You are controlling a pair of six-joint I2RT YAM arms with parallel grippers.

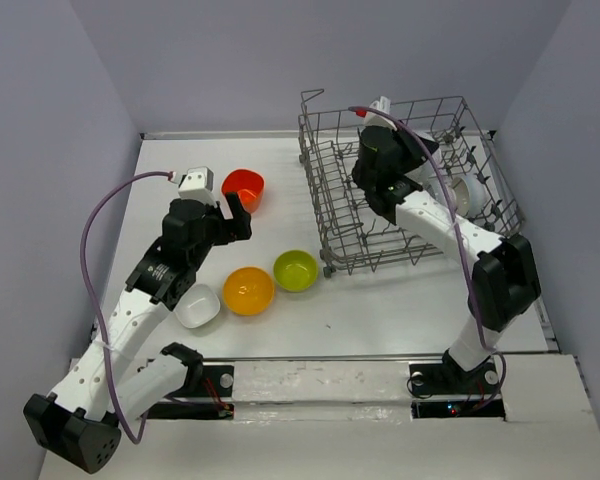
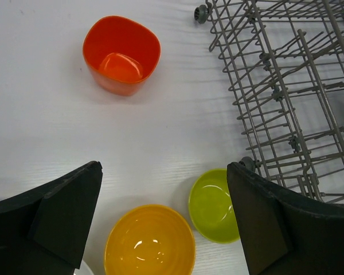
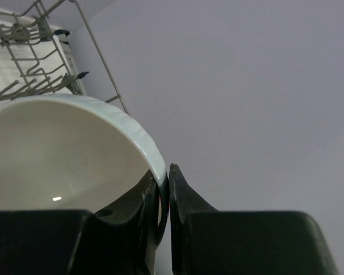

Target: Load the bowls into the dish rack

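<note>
bowls on the white table [image 1: 380, 310] number four. a red-orange bowl [image 1: 243, 187] sits upright toward the back, left of the dish rack [image 1: 325, 245] and apart from it. nearer the arms, a white bowl [image 1: 197, 306], an orange-yellow bowl [image 1: 248, 290] and a lime green bowl [image 1: 296, 270] lie in a loose row, all mouth up. the white and orange-yellow ones are just beside each other. the green one is near the rack's front left corner without touching it.

the left claw [image 1: 240, 208] hovers above the table between the red-orange bowl and that row, its jaws spread wide and holding nothing. from its wrist camera the two black fingers [image 2: 63, 217] frame bare tabletop, with the orange-yellow and green bowls low in the view and the red-orange bowl farther ahead.

the right claw [image 3: 166, 177] is inside the dish rack, over its back left part. its jaws are pressed nearly together, pinching the rim of a held white bowl [image 3: 63, 154], one finger inside the rim and one outside. that bowl is tilted with its hollow toward the wrist camera, and rack prongs show behind it. from above, the arm partly hides it. a round white shape [image 1: 470, 190], seemingly another bowl, stands on edge among the prongs on the rack's right side.
</note>
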